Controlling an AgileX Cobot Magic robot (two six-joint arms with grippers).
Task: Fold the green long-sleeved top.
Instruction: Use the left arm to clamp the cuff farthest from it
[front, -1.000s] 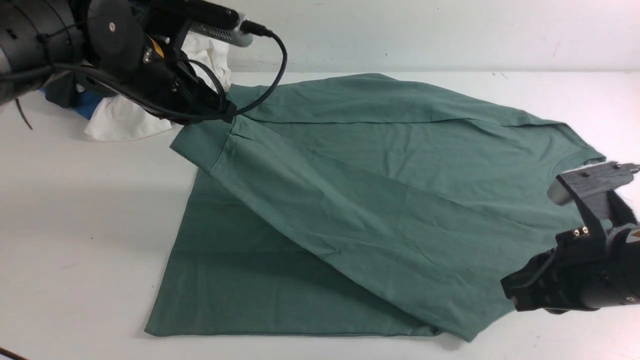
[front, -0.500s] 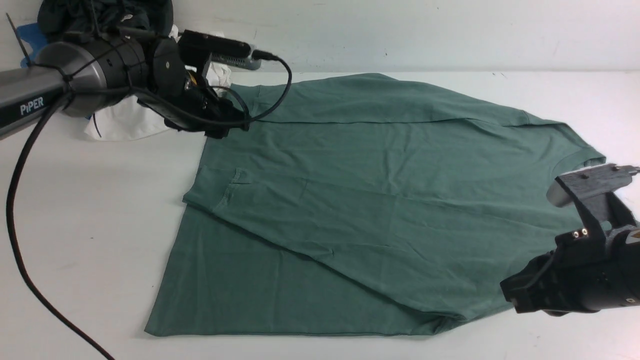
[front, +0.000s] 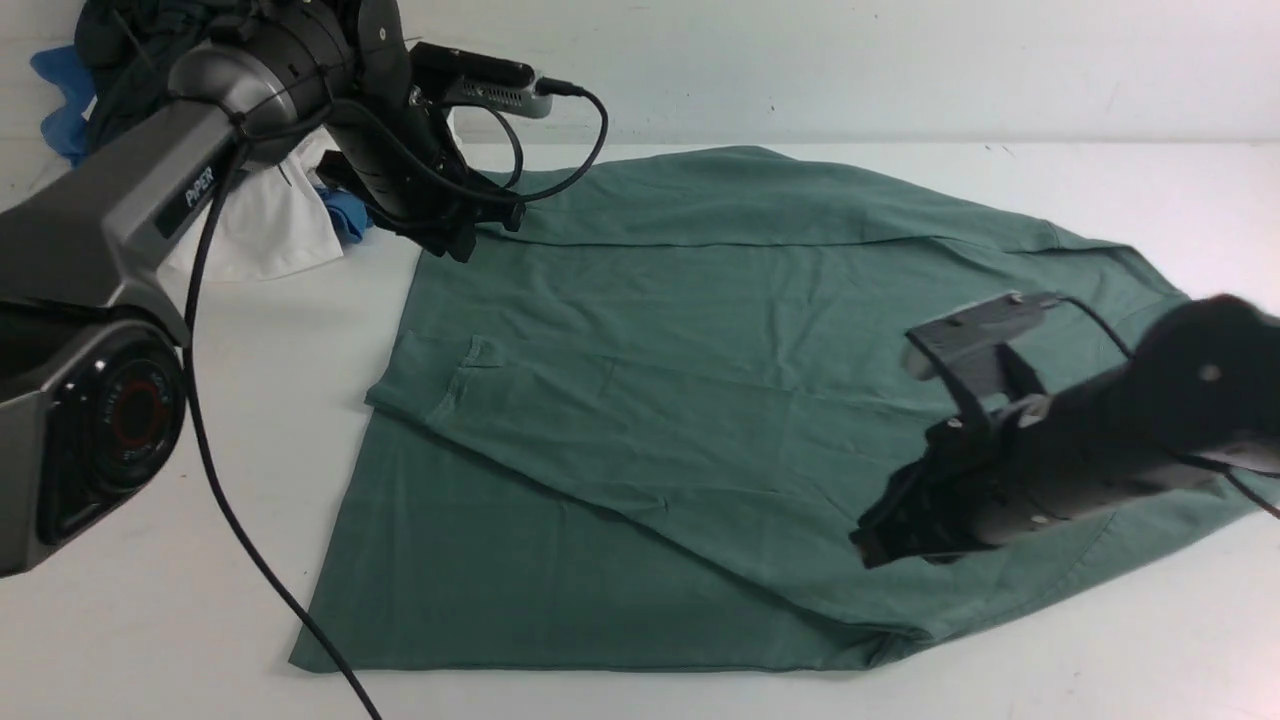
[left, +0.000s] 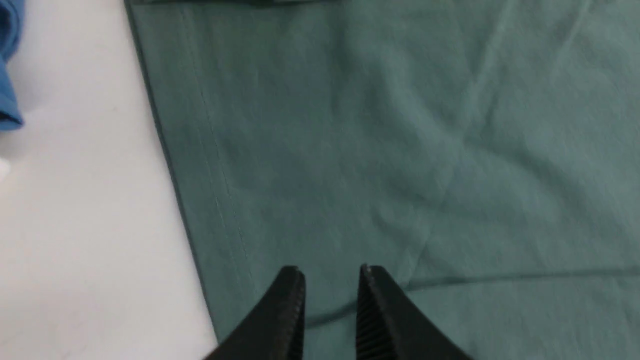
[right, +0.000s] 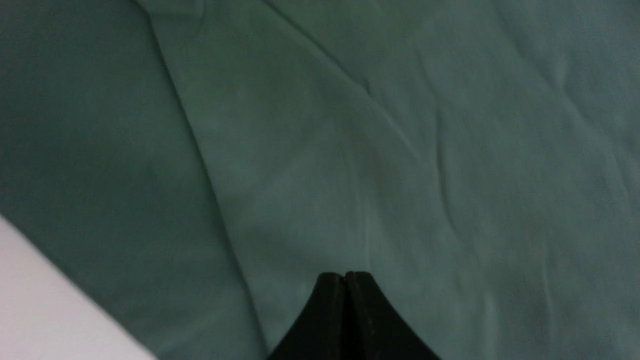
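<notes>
Table (front: 150, 600): white.
Green top (front: 640, 400): spread flat on the table, one sleeve folded across the body.
Right gripper (front: 870, 540): clenched, empty, above the top's near right part.
Left gripper (front: 460, 240): jaws slightly apart, empty, over the top's far left corner.
White cloth (front: 270, 225), blue cloth (front: 345, 212): bunched beyond.

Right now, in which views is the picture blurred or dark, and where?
Front view: the sage-green cotton long-sleeved top is sharp, but the right pincer looks smeared. Left wrist view: cloth soft, evenly lit, left pincer fairly crisp. Right wrist view: dimmest, fabric blurred, one side in deep shade.
</notes>
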